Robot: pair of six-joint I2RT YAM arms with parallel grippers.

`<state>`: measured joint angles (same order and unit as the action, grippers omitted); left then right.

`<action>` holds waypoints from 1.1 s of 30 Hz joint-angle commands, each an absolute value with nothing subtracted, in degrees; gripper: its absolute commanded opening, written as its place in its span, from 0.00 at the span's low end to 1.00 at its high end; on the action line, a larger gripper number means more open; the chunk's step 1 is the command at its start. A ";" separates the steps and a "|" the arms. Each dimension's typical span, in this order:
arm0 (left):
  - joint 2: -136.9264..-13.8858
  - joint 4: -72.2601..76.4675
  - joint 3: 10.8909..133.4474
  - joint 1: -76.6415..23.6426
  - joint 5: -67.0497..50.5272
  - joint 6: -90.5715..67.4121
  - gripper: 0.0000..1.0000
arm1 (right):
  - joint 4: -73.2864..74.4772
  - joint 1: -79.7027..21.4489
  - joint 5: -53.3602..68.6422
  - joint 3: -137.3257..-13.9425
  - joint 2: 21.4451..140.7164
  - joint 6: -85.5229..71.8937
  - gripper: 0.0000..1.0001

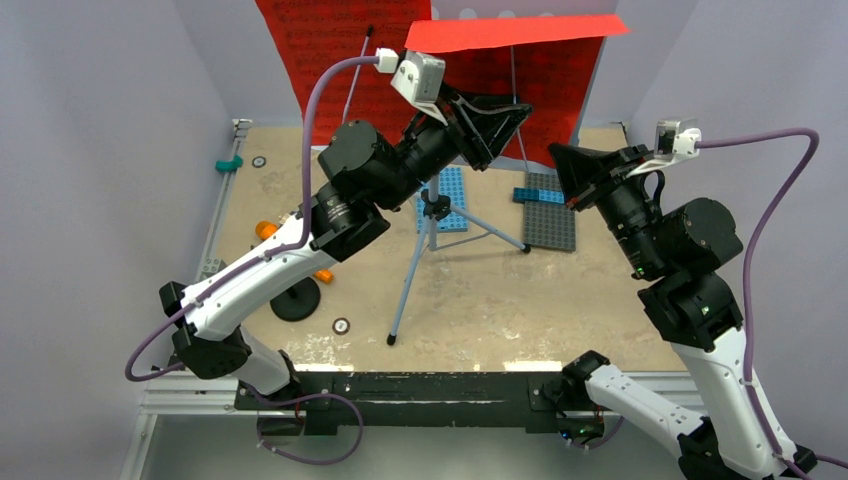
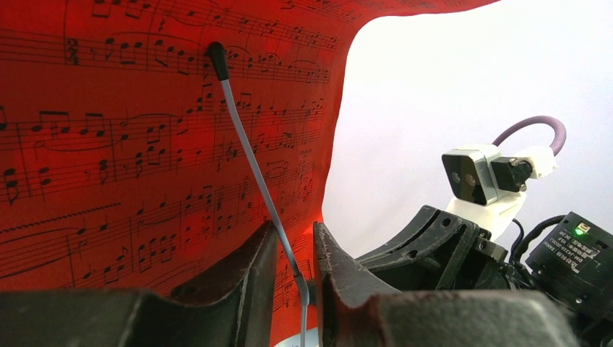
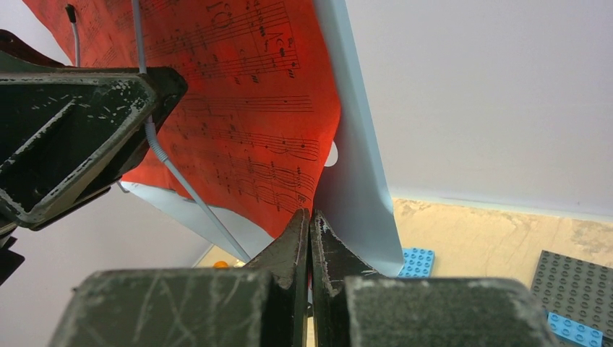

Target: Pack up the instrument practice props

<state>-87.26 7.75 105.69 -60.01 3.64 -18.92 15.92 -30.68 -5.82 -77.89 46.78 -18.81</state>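
The red sheet-music pages (image 1: 330, 50) rest on the pale-blue music stand, whose grey tripod (image 1: 432, 215) stands mid-table. My left gripper (image 1: 505, 115) is raised at the stand's desk. In the left wrist view its jaws (image 2: 295, 231) stand apart around the stand's thin grey page-holder wire (image 2: 253, 181), in front of the pages (image 2: 144, 144). My right gripper (image 1: 562, 160) is shut (image 3: 309, 217) on the lower edge of a red page (image 3: 246, 108), beside the pale-blue desk (image 3: 358, 181). The orange microphone (image 1: 265, 230) with its black round base (image 1: 295, 300) lies at the left, partly hidden by my left arm.
A blue studded plate (image 1: 455, 190) lies behind the tripod. A grey plate (image 1: 548, 215) with a blue brick (image 1: 538, 195) lies to its right, under my right gripper. A teal piece (image 1: 230, 163) sits at the far left. Walls close in on three sides.
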 commanded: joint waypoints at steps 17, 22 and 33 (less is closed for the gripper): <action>-88.33 8.15 109.60 -59.77 5.28 -19.25 0.36 | 15.20 -30.50 -4.33 -78.92 46.07 -18.44 0.00; -88.74 7.76 110.50 -59.77 4.11 -19.07 0.18 | 15.16 -30.50 -4.44 -78.53 46.01 -18.52 0.00; -86.83 8.80 108.45 -59.77 3.09 -18.56 0.00 | 15.95 -30.50 -5.62 -78.92 45.10 -17.41 0.00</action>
